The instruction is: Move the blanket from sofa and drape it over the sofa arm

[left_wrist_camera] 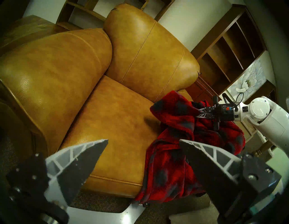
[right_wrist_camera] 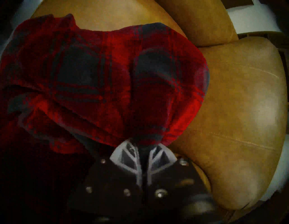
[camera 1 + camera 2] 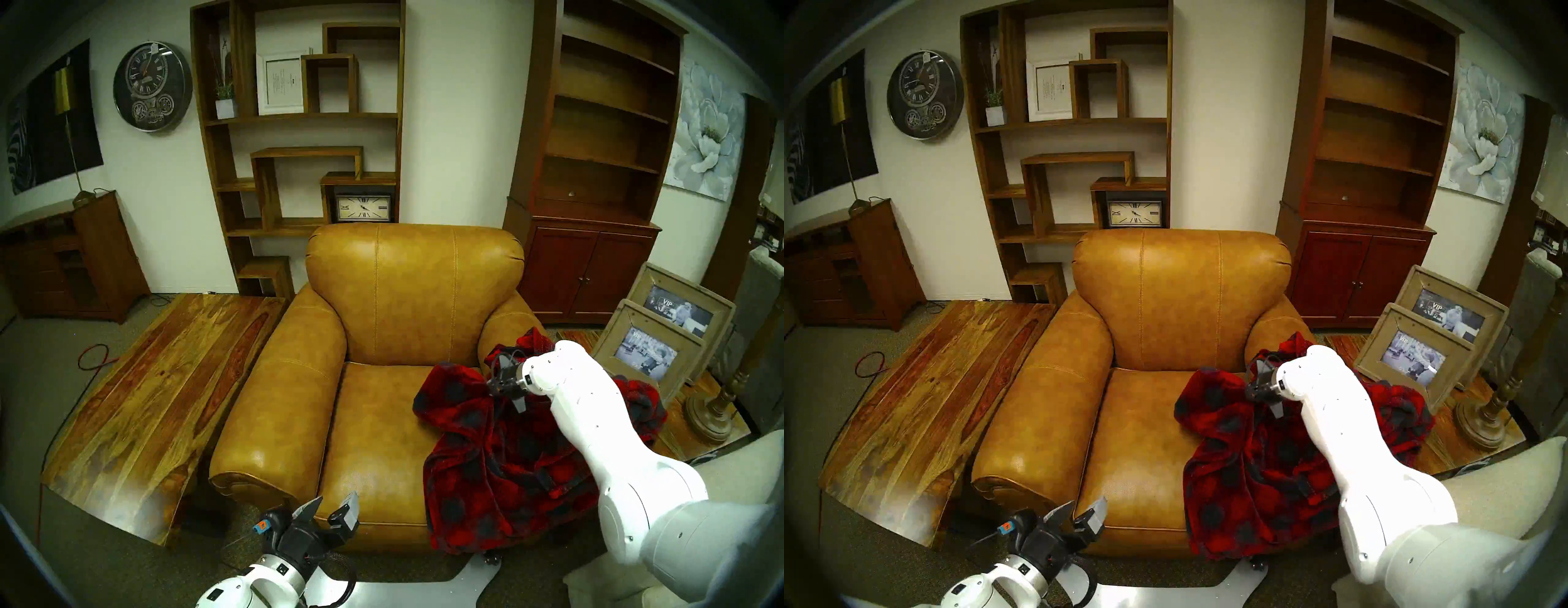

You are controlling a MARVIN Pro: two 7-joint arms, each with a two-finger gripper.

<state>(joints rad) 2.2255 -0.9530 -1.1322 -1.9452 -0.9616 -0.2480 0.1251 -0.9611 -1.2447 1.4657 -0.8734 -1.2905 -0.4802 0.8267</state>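
The red and dark grey plaid blanket point(image 3: 500, 463) lies bunched over the right side of the tan leather sofa point(image 3: 407, 305), covering most of its right arm point(image 3: 505, 327) and hanging down the seat front. My right gripper point(image 3: 492, 384) is shut on a fold of the blanket point(image 2: 109, 87) above the right arm, fabric pinched between its fingers point(image 2: 129, 156). It also shows in the left wrist view point(image 1: 199, 113). My left gripper point(image 3: 335, 507) is open and empty in front of the seat's front edge, its fingers point(image 1: 81, 158) spread. The left sofa arm point(image 3: 280, 390) is bare.
A long wooden table point(image 3: 144, 403) stands left of the sofa. Picture frames point(image 3: 653, 339) and a lamp base point(image 3: 712, 412) stand on a side table to the right. Shelves point(image 3: 305, 140) and a cabinet point(image 3: 585, 271) line the wall behind. A beige cushion point(image 3: 738, 471) is at lower right.
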